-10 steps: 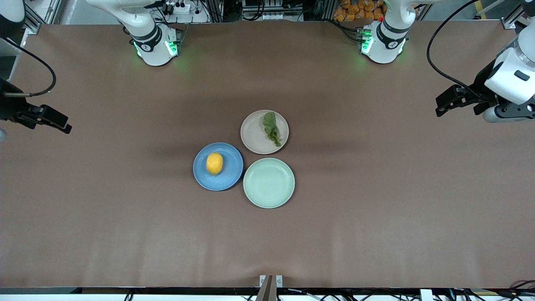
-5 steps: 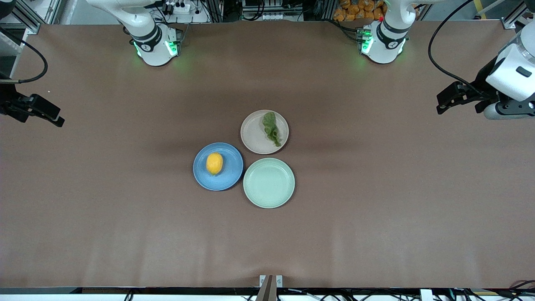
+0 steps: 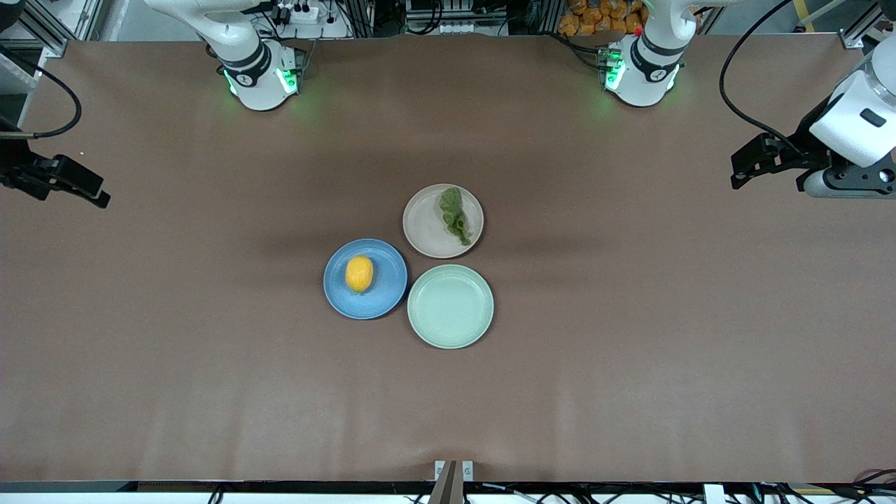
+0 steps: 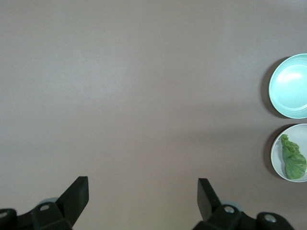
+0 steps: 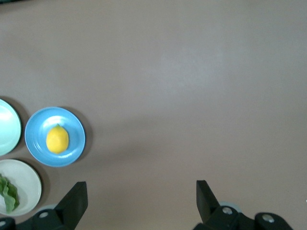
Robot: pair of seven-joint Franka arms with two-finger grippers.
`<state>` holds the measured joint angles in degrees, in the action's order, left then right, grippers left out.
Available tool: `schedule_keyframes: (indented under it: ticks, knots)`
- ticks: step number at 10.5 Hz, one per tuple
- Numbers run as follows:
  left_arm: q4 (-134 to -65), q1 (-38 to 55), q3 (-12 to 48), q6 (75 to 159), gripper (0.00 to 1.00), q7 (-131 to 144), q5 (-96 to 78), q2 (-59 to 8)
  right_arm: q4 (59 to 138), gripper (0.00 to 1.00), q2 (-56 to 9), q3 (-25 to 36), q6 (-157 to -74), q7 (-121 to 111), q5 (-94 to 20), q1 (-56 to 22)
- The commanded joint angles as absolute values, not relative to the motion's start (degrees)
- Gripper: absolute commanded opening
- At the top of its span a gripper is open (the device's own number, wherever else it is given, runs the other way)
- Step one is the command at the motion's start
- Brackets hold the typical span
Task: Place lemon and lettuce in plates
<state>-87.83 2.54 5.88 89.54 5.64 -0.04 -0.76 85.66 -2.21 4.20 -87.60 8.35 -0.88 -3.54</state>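
Note:
The yellow lemon (image 3: 359,273) lies in the blue plate (image 3: 383,297) at the table's middle; both show in the right wrist view, lemon (image 5: 57,139) and blue plate (image 5: 36,143). The dark green lettuce (image 3: 455,214) lies in the beige-pink plate (image 3: 423,227); it also shows in the left wrist view (image 4: 292,158) on that plate (image 4: 276,153). My left gripper (image 3: 743,171) is open and empty, high over the left arm's end of the table. My right gripper (image 3: 87,192) is open and empty, high over the right arm's end.
A pale mint-green plate (image 3: 450,306) with nothing in it sits beside the blue plate, nearer the front camera than the beige-pink plate. It also shows in the left wrist view (image 4: 290,86). Brown table (image 3: 630,350) spreads around the three plates.
My right arm has drawn back toward its table end and slightly up. The lemon, the lettuce and the plates have not moved.

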Motion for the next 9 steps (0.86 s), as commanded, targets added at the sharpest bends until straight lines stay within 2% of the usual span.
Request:
schedule_keyframes:
  ticks: [1,9]
  knots:
    - [-87.5,2.2,6.0,88.4,1.0,4.7,-0.9,-0.7,86.1,1.0,-2.1,4.3,-85.2,8.3,-1.3,-3.9]
    - [-87.5,2.4,6.0,88.5,1.0,4.8,-1.0,-0.7,87.5,1.0,-1.8,3.4,-84.5,8.2,-1.4,-4.4]
